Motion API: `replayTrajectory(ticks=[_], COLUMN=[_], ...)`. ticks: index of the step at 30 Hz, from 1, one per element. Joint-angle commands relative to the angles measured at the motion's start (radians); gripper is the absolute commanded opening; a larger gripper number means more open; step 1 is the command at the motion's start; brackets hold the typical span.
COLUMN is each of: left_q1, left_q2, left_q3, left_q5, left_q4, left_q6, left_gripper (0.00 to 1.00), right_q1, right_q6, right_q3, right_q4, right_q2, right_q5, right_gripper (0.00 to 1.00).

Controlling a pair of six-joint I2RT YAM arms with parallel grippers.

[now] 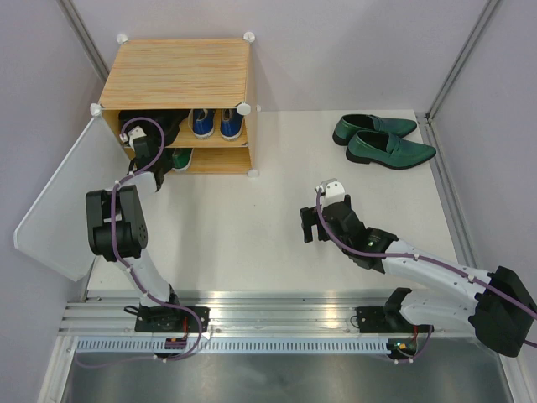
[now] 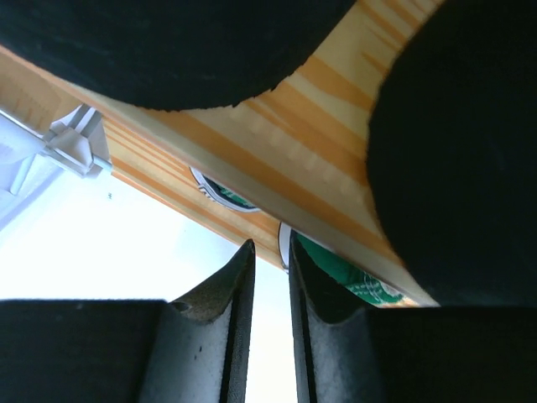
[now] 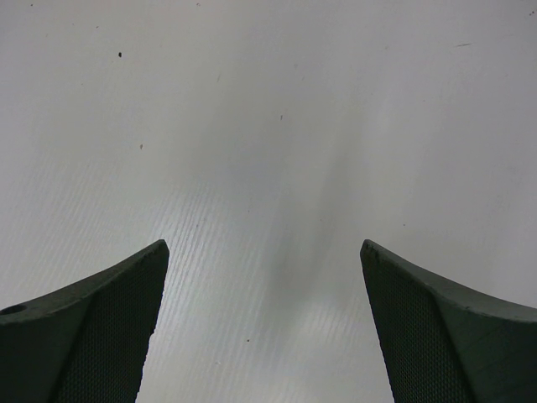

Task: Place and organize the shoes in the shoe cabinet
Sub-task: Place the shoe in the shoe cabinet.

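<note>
Your left gripper (image 2: 270,245) at the cabinet's (image 1: 180,71) front, jaws an empty slit, your right gripper (image 3: 264,245) well off the cabinet, spread wide, holding nothing.

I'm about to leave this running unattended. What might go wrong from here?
The left gripper sits close to the shelf edge under the black boots; a careless pull-out may drag a boot off. The left arm bends near the open door and may knock it. The loafers lie out on the table; if the open right gripper carries them in now, the arms may collide.
</note>
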Motion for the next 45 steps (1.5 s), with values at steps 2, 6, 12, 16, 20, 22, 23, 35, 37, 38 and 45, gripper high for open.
replayTrajectory(ticks=[2,6,12,16,20,22,23,35,37,38,45], left_q1=[0.047,0.064,0.090,0.115,0.123,0.123,0.124,0.132,0.133,0.133,0.133], left_q2=[0.046,0.038,0.032,0.041,0.035,0.041,0.047,0.081,0.075,0.066,0.075], left_q3=[0.045,0.017,-0.047,-0.072,-0.124,-0.133,-0.126,-0.158,-0.170,-0.181,-0.247], left_q5=[0.022,0.034,0.124,0.195,0.220,0.233,0.240,0.198,0.154,0.140,0.049], left_q4=[0.034,0.070,0.182,0.245,0.326,0.345,0.347,0.403,0.406,0.408,0.510], left_q6=[-0.107,-0.161,-0.223,-0.305,-0.399,-0.428,-0.449,-0.611,-0.614,-0.612,-0.733], left_gripper=[0.26,0.26,0.27,0.26,0.25,0.25,0.25,0.26,0.27,0.27,0.30], right_q1=[0.002,0.002,0.000,0.000,0.000,0.000,0.000,0.000,0.002,0.000,0.000], right_q6=[-0.010,-0.009,-0.012,-0.010,-0.013,-0.012,-0.012,-0.015,-0.015,-0.013,-0.013], right_q3=[0.034,0.036,0.040,0.037,0.040,0.039,0.039,0.043,0.043,0.045,0.045], right_q4=[0.016,0.016,0.017,0.017,0.016,0.016,0.016,0.016,0.017,0.016,0.016], right_q2=[0.006,0.008,0.019,0.017,0.017,0.019,0.019,0.028,0.028,0.029,0.032], right_q5=[0.019,0.019,0.019,0.019,0.019,0.018,0.018,0.019,0.019,0.016,0.008], right_gripper=[0.98,0.98,0.98,0.98,0.98,0.98,0.98,0.98,0.98,0.98,0.98])
